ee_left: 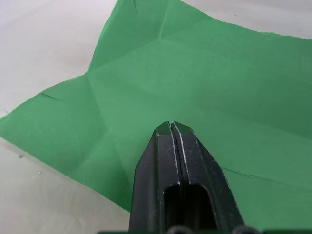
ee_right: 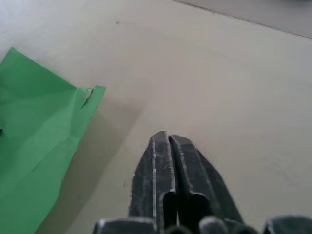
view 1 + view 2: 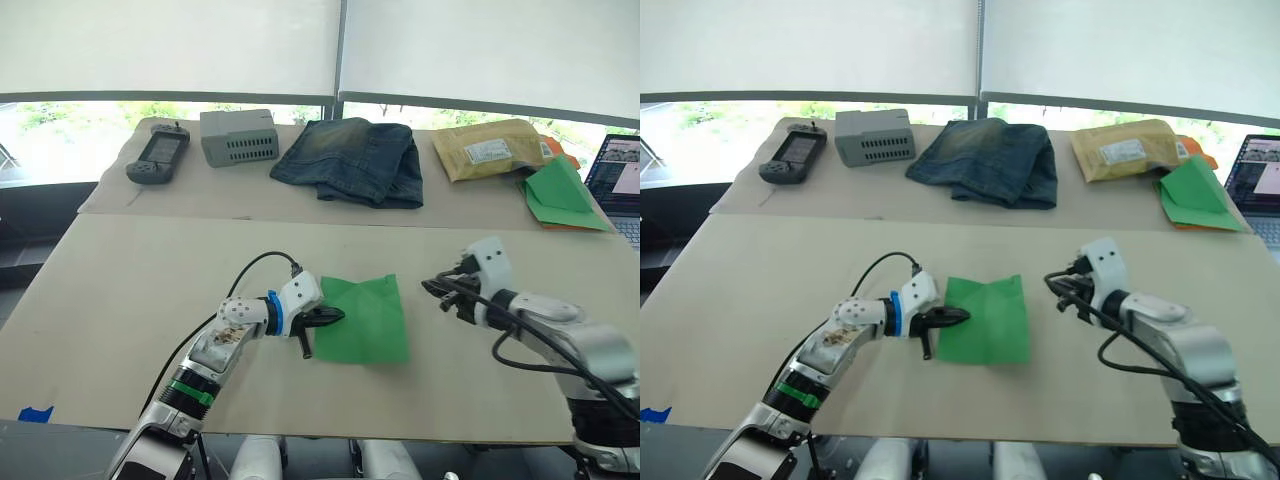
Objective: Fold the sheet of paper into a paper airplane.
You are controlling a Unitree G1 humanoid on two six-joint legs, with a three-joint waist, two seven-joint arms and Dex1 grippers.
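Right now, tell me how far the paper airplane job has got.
Barely begun. Done: the sheet of paper lies open on the table, showing creases but no wedge shape. In hand: the left gripper, fingers shut, rests over the sheet's left edge; whether it presses down I cannot tell. The right gripper, also shut, sits apart from the sheet on its right. Left: essentially all the folds.

No legible text; white label on padded envelope [image 3: 487, 150] too small to read.
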